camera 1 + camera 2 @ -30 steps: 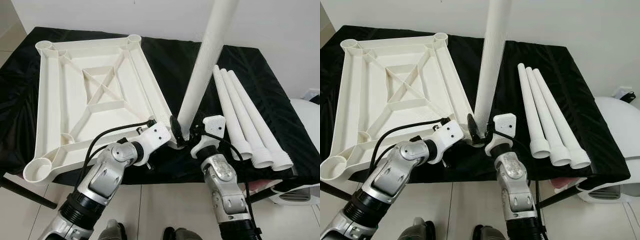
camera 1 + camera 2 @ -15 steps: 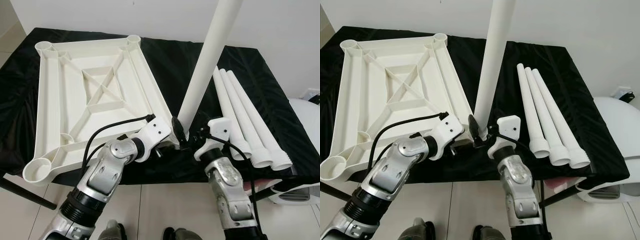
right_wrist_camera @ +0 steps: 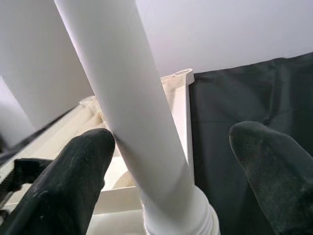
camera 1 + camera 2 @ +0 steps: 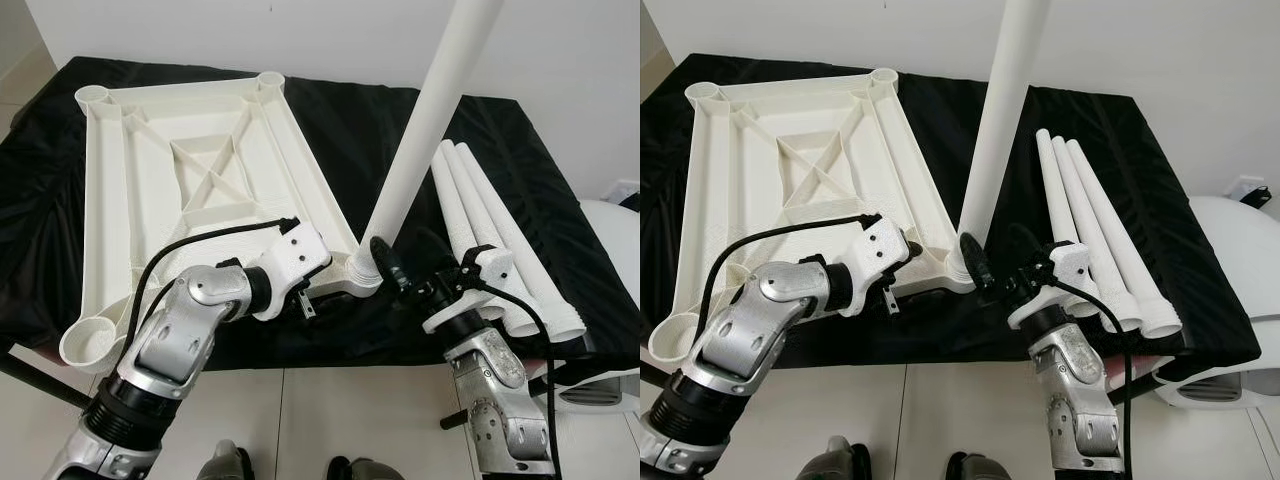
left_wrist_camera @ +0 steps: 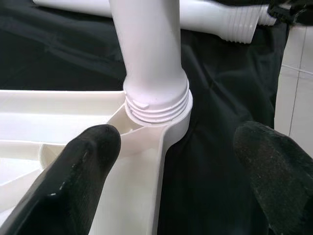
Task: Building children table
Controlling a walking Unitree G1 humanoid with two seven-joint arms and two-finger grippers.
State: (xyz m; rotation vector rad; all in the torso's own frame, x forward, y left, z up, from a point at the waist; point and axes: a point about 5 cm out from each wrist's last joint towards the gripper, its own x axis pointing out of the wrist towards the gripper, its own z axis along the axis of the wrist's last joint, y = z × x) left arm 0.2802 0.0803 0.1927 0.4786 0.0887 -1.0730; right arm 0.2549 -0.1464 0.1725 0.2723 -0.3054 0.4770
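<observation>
The white tabletop (image 4: 110,200) lies upside down on a black cloth. One white leg (image 4: 425,130) stands in its near right corner socket (image 4: 362,272), leaning slightly right, with its threads (image 5: 157,105) showing above the socket rim. Three more legs (image 4: 490,230) lie side by side on the cloth to the right. My left gripper (image 4: 335,285) is open at the tabletop's near edge, pointing at the socket from the left. My right gripper (image 4: 400,275) is open at the leg's base from the right. The leg (image 3: 132,112) runs between its fingers and rests against one of them.
The black cloth (image 4: 560,250) covers the table to its front edge, with tiled floor (image 4: 340,410) below. A white rounded appliance (image 4: 612,235) stands at the right. A dark table leg (image 4: 35,382) slants out at the lower left. A white wall (image 4: 560,60) is behind.
My right wrist has swung out to the right, with its fingers still by the leg's base. My left arm has risen a little at the tabletop's near edge. The leg still stands in the socket.
</observation>
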